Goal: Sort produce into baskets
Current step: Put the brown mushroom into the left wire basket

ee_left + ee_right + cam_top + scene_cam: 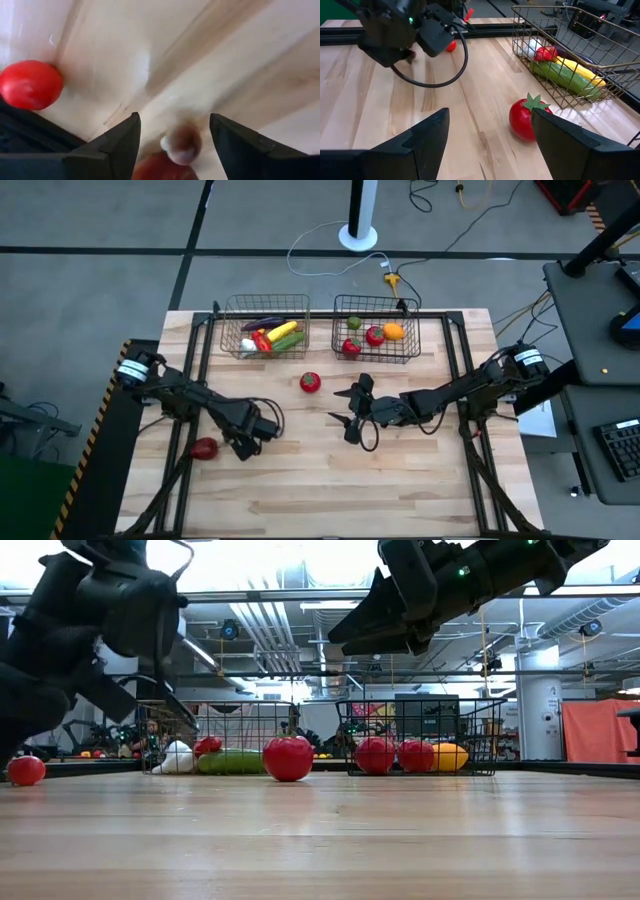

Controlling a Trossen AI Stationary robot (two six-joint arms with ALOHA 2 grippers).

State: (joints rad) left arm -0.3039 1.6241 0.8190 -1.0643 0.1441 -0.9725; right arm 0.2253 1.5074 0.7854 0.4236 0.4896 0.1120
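High view: copper basket (265, 326) holds corn (281, 331), cucumber and eggplant; grey basket (377, 329) holds tomatoes and an orange (394, 331). One tomato (310, 382) lies on the desk (320, 480) before the baskets, another (204, 447) beside the left tool (243, 442). Right tool (352, 412) hangs mid-desk, fingers spread, empty. Low view: both tools are above the desk. Left wrist: fingers (117, 145) parted, holding nothing. Right wrist: tomato (527, 118) near copper basket.

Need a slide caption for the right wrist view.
Open right tool faces a loose tomato beside the copper basket of vegetables; left arm beyond.
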